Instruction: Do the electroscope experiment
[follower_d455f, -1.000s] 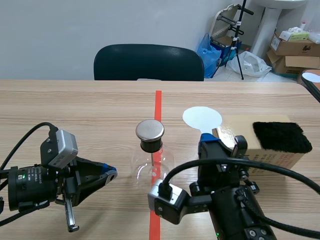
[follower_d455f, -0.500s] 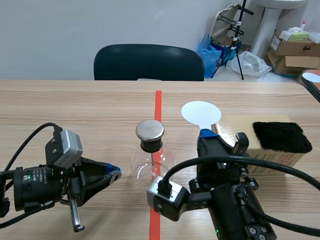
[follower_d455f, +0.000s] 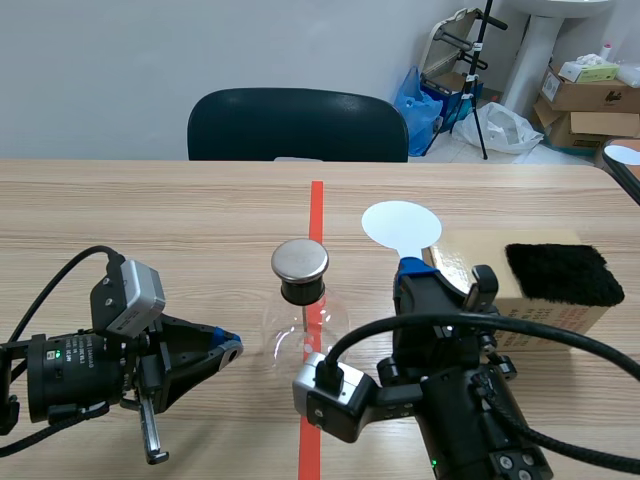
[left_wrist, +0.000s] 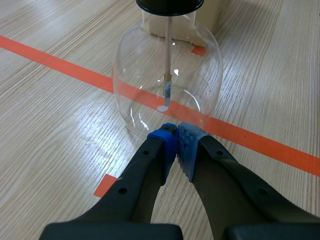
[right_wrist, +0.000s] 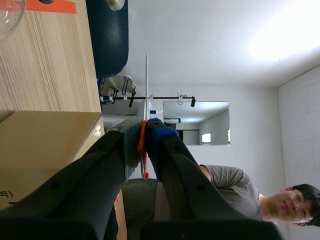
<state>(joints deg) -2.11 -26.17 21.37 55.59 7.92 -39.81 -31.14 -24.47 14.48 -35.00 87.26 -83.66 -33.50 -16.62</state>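
Note:
The electroscope, a clear glass flask (follower_d455f: 303, 322) with a round metal cap (follower_d455f: 300, 260), stands on the orange-red line at mid-table. Low at the left, my left gripper (follower_d455f: 228, 347) is shut on nothing. In the left wrist view its tips (left_wrist: 176, 134) almost touch the flask (left_wrist: 167, 75), whose inner rod (left_wrist: 166, 85) hangs down. My right gripper (follower_d455f: 412, 268) is shut on the handle of a white round paddle (follower_d455f: 400, 224), held flat to the right of the flask. In the right wrist view the paddle (right_wrist: 146, 85) shows edge-on between the fingers (right_wrist: 145, 125).
A cardboard box (follower_d455f: 545, 318) with a black fur pad (follower_d455f: 562, 272) on top stands at the right, beside my right arm. A dark chair (follower_d455f: 297, 125) is behind the table's far edge. A person (right_wrist: 235, 185) appears in the right wrist view.
My left gripper has moved slightly toward the flask. The white paddle in my right gripper has shifted a little to the left and up.

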